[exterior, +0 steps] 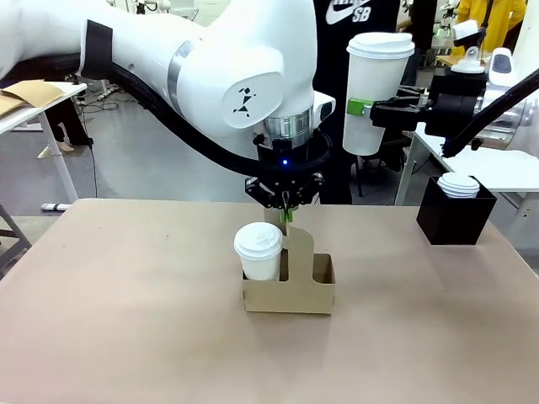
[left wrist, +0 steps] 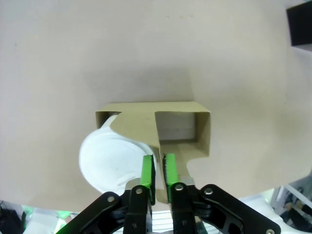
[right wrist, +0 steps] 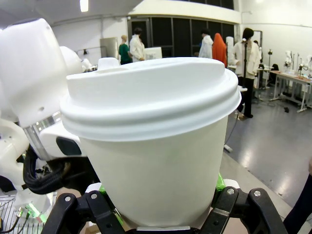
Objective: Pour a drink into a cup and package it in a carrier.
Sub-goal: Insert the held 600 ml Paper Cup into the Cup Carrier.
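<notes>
I log: cup plain white; carrier brown cardboard; lid box black; left claw black, green pads; counter beige.

Tabletop: broad, flat, beige surface.
Black square box: stands at the tabletop's far right, with stacked white round plastic lids inside.
Short white lidded paper cup: upright, mid-tabletop.

Carrier centre, black box at right, open table left
</notes>
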Robot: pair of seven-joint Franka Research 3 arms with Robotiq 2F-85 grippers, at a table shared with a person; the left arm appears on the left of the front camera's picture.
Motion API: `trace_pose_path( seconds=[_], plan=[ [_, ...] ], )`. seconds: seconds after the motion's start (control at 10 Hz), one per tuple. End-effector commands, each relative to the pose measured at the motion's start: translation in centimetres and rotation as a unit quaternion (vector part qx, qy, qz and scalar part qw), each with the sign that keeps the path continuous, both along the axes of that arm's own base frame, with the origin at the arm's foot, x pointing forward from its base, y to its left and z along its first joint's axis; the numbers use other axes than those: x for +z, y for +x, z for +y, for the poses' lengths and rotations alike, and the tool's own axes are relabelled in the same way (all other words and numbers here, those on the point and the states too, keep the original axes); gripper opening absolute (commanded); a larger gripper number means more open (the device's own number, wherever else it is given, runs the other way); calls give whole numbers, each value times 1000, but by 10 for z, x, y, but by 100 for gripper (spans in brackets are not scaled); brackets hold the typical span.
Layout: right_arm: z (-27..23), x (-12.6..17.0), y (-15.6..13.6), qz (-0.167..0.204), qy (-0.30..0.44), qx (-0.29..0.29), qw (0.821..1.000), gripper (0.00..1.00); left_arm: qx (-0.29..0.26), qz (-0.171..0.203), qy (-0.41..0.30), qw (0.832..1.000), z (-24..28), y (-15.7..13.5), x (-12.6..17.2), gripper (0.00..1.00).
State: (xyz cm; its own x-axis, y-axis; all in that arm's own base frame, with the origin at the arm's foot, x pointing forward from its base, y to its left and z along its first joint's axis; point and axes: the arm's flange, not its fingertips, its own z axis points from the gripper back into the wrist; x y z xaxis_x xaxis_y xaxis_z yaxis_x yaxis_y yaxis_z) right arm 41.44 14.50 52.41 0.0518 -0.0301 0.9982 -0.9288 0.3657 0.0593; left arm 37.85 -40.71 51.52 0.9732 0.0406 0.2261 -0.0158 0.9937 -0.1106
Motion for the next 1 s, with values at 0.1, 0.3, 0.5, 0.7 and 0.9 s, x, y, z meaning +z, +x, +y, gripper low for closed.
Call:
trace_pose_path(
  seconds=[0.1,0.3,0.5,0.7,0.9],
  plan=[
    [-7,-4,14,-1,8,20,1000,80,-53,21,-26,998,16,-5,30,65],
    [-20,-18,32,6,23,58,998,80,-104,35,-42,993,38,-11,57,100],
    [-27,-41,46,20,29,113,993,80,-194,43,-71,978,74,-16,88,100],
    [-18,-75,52,20,21,159,987,80,-335,30,-68,939,125,-16,109,100],
    [-7,-100,50,15,25,194,981,80,-405,-27,-50,913,164,-18,109,100]
  ],
)
